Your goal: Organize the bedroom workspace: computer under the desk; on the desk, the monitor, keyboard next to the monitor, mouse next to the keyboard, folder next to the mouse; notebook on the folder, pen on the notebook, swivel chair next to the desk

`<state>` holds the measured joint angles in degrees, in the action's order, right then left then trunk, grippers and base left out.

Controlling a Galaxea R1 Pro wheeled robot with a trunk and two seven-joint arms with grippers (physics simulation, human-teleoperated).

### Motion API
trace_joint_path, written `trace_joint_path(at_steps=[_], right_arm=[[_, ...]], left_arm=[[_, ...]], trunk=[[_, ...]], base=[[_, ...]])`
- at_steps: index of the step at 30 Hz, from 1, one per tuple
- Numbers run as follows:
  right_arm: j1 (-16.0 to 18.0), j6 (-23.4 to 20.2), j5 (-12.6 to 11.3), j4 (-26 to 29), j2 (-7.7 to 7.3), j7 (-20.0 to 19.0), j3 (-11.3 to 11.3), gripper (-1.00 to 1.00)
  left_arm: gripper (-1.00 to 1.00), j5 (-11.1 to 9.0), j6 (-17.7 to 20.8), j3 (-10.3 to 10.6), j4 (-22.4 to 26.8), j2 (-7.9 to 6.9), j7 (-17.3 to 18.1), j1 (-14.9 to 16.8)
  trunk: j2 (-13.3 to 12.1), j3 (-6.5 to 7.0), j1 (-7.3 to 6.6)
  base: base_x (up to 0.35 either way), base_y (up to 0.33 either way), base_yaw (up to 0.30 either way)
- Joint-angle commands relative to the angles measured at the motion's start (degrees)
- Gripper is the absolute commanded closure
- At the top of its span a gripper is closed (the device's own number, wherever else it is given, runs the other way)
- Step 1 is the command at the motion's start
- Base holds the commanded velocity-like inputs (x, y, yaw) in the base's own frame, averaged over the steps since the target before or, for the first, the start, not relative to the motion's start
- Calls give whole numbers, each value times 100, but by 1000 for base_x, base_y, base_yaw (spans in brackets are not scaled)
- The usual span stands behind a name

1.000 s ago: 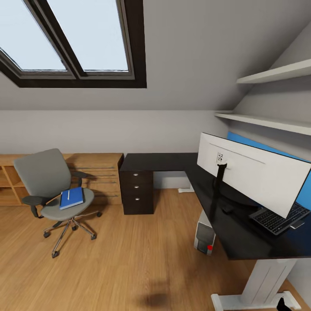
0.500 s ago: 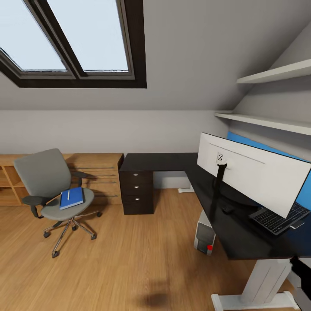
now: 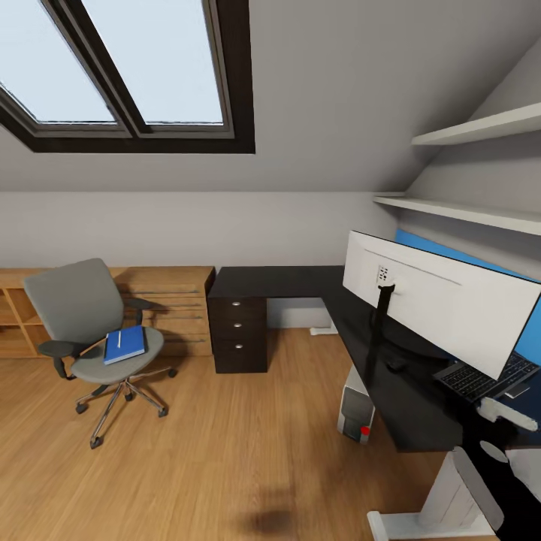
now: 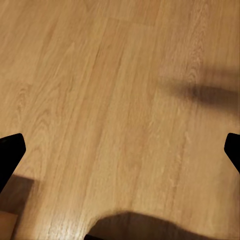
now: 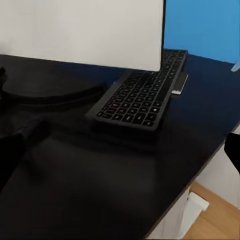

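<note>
Black worktop [image 3: 300,282] carries the monitor [image 3: 443,300] with the keyboard [image 3: 481,376] beside its base; well apart, the blue folder [image 3: 125,344] lies on the chair [image 3: 90,323], a pen [image 3: 119,340] on top. Left wrist view: the left hand [image 4: 120,150] spread wide over wood floor [image 4: 110,90]. Right wrist view: keyboard [image 5: 142,95] under the monitor's edge; whether the right hand is wide or narrow I cannot tell.

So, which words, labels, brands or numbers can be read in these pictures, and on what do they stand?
None can be read.
Keyboard: key legends too small and blurred.
Monitor back: a small panel of marks by the stand, too small to read.
Folder: no text seen on its cover.
</note>
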<state>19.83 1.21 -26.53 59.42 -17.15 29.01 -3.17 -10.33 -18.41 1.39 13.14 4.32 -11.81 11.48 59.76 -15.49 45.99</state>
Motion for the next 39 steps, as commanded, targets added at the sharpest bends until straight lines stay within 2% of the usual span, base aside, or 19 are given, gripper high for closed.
trace_joint_path(at_steps=[1,2,3,5,6,7,8,9,11,13,14,17,18,21,23,25,29,33,39], right_arm=[[32,-31,-36,12,26,24,98,-100],[304,-316,-3,10,166,36,417,-100],[384,-411,1,-5,194,36,451,-100],[751,-900,1,-135,318,35,533,-100],[1370,-1496,-3,-584,524,31,579,-100],[1436,-1534,-4,-660,553,30,581,-100],[1537,-1584,-3,-826,613,29,587,-100],[1573,-1597,-3,-914,640,28,589,-100],[1663,-1600,29,-1341,777,10,625,-100],[1686,-1599,59,-1466,833,3,660,-100],[1716,-1610,142,-1641,917,-29,914,-100],[1721,-1614,158,-1723,940,-108,1128,-100],[1732,-1562,185,-2153,1022,-374,1421,-100],[1817,-1469,194,-2501,1048,-495,1506,-100],[1988,-1245,198,-2873,1058,-555,1545,-100],[2027,-1098,199,-2983,1061,-565,1552,-100],[2078,-360,165,-3257,1073,-575,1556,-100],[2090,75,156,-3446,1081,-573,1559,-100],[2094,255,162,-3544,1068,-572,1554,-100]], left_arm=[[-100,-37,-12,17,6,2,-14,4],[-100,-38,30,19,121,43,-14,4],[-100,-39,37,19,168,62,-18,4],[-100,-39,54,19,427,151,-28,4],[-100,-27,264,19,1281,331,-44,4],[-100,-26,413,19,1447,350,-47,4],[-100,-28,859,19,1839,381,-53,4],[-100,-30,1146,19,2059,392,-57,4],[-100,-40,2707,18,3354,481,-73,4],[-100,-43,3182,17,3867,513,-71,4],[-100,-59,3819,-6,4756,540,-45,4],[-100,-65,3922,-14,4895,536,-34,4],[-100,-60,3976,-21,4932,502,-33,4],[-100,-58,3992,-23,4936,490,-34,4],[-100,-57,3999,-15,4929,490,-39,4],[-100,-57,4000,-14,4928,490,-39,4],[-100,-63,4005,-12,4920,491,-40,4],[-100,-60,4003,-10,4874,491,-41,4],[-100,-57,4001,-5,4798,498,-41,4]], trunk=[[5,-8,0],[5,-8,0],[5,-8,0],[5,-8,0],[5,-8,0],[5,-8,0],[5,-8,0],[5,-8,0],[5,-8,0],[5,-8,0],[5,-8,0],[5,-8,0],[5,-8,0],[5,-8,0],[5,-8,0],[5,-8,0],[5,-8,0],[5,-8,0],[5,-8,0]], base=[[0,0,0],[0,0,0],[0,0,0],[0,0,0],[0,0,0],[0,0,0],[0,0,0],[0,0,0],[0,0,0],[0,0,0],[0,0,0],[0,0,0],[0,0,0],[0,0,0],[37,3,0],[138,27,0],[250,54,0],[304,24,0],[324,6,0]])
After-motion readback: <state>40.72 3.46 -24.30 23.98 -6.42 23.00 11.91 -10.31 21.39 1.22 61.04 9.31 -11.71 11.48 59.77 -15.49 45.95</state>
